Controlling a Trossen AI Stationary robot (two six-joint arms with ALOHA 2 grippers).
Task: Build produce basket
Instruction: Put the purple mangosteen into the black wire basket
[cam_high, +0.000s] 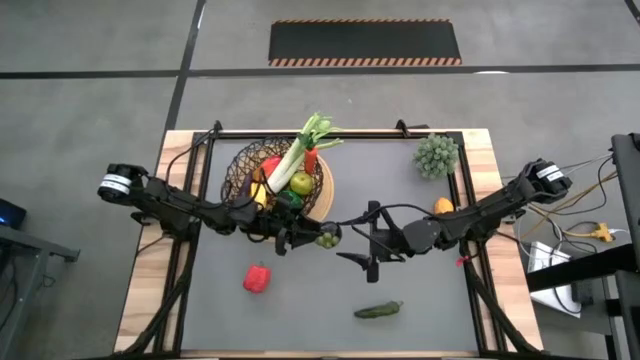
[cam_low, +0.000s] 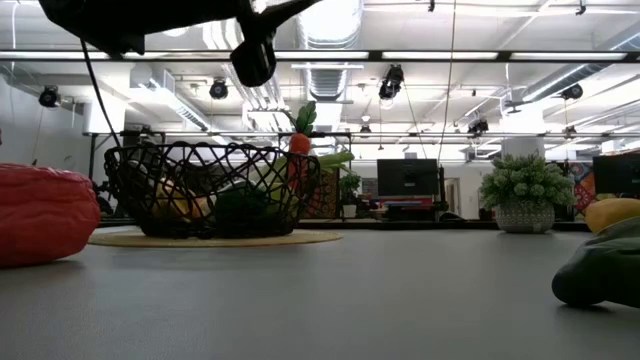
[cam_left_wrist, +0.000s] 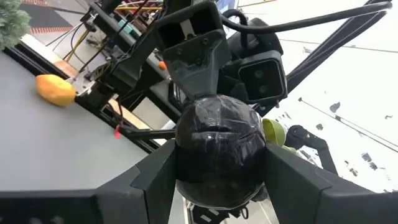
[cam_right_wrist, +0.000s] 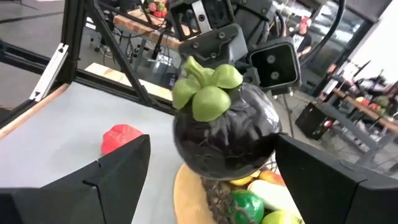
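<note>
High view, handover: left gripper (cam_high: 322, 238) pinches the eggplant (cam_high: 327, 238), a round dark purple fruit with a green cap, in the air just in front of the basket (cam_high: 278, 178); right gripper (cam_high: 364, 244) faces it from just beside, fingers spread, touching nothing.
Key relation: eggplant sits between the two grippers, green cap toward the right one; basket rim lies just behind and a little left of the eggplant, on the left arm's side, so the left arm is the nearer one for the drop.
Right wrist view: eggplant (cam_right_wrist: 224, 127) fills the gap ahead of the spread right fingers, not yet inside them.
Judgement: either a pass to the right arm or a short carry back over the rim; can't tell which.
Count in basket: 1 leek (cam_high: 296, 152), 1 carrot (cam_high: 311, 158), 1 green apple (cam_high: 300, 183), 1 red pepper (cam_high: 269, 166), something yellow (cam_high: 260, 193); rest hidden under wire.
Count loose on desk (cam_high: 420, 300): 1 red pepper (cam_high: 257, 278), 1 cucumber (cam_high: 378, 311), 1 lemon (cam_high: 443, 207).
Not produce: 1 spiky plant (cam_high: 437, 155), back right corner.
</note>
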